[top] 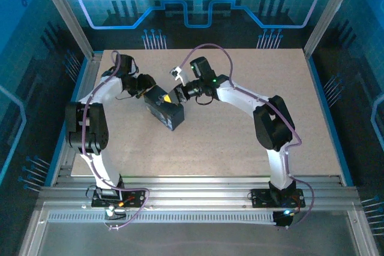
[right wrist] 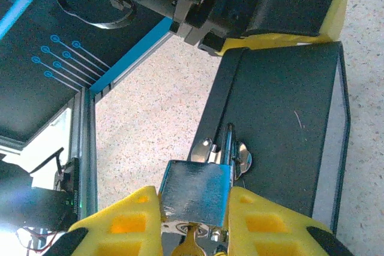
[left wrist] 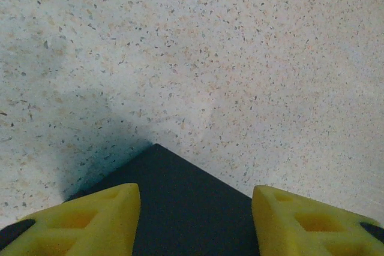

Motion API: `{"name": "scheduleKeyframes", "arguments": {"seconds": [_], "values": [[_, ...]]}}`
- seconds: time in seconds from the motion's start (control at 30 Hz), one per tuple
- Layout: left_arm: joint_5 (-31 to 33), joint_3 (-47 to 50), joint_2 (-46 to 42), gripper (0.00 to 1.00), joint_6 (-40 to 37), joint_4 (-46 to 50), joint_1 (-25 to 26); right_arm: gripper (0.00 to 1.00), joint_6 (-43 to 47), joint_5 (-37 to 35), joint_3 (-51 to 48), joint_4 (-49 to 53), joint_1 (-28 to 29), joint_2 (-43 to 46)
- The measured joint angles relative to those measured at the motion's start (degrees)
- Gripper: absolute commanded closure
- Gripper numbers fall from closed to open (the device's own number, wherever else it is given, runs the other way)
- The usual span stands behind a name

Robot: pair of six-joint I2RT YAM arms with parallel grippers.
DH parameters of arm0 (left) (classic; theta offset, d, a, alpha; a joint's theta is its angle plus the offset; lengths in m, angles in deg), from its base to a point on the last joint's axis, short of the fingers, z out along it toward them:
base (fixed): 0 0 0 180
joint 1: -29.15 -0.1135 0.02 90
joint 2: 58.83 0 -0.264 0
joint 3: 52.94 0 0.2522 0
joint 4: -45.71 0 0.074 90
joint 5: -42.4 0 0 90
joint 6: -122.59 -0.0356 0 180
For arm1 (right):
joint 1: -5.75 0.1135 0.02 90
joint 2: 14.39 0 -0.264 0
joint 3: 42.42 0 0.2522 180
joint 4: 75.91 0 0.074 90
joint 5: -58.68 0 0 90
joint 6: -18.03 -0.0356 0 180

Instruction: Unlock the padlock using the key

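Hanging from the box (right wrist: 282, 118) hasp, padlock (right wrist: 195, 193) sits clamped between right tool (right wrist: 193, 211) fingers, per right wrist; too small to resolve from above. Left wrist: left tool (left wrist: 195, 202) fingers apart astride box corner over tabletop (left wrist: 210, 58); contact unclear.

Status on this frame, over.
Right hand shut on the padlock, shackle through the hasp on the box. Left hand astride the box corner, grip unclear. Key partly visible under the padlock. Nothing obstructing.
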Motion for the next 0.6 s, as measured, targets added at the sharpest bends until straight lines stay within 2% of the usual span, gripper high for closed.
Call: {"name": "scheduleKeyframes", "arguments": {"seconds": [0.27, 0.33, 0.47, 0.6], "values": [[-1.09, 0.0, 0.2, 0.53, -1.68, 0.42, -0.55, 0.82, 5.97, 6.75, -0.11, -1.25, 0.04, -1.68], [-1.57, 0.0, 0.2, 0.53, -2.71, 0.46, -0.66, 0.79, 7.56, 8.61, -0.11, -1.25, -0.07, -2.32], [-2.86, -0.24, 0.55, 0.53, -4.59, 0.39, -0.76, 0.67, 8.02, 12.63, 0.72, -1.16, -0.68, -4.33], [-4.09, -0.52, 0.7, 0.53, -6.08, 0.5, -0.74, 0.67, 6.67, 14.32, 3.13, -1.09, -1.55, -6.69]]}}
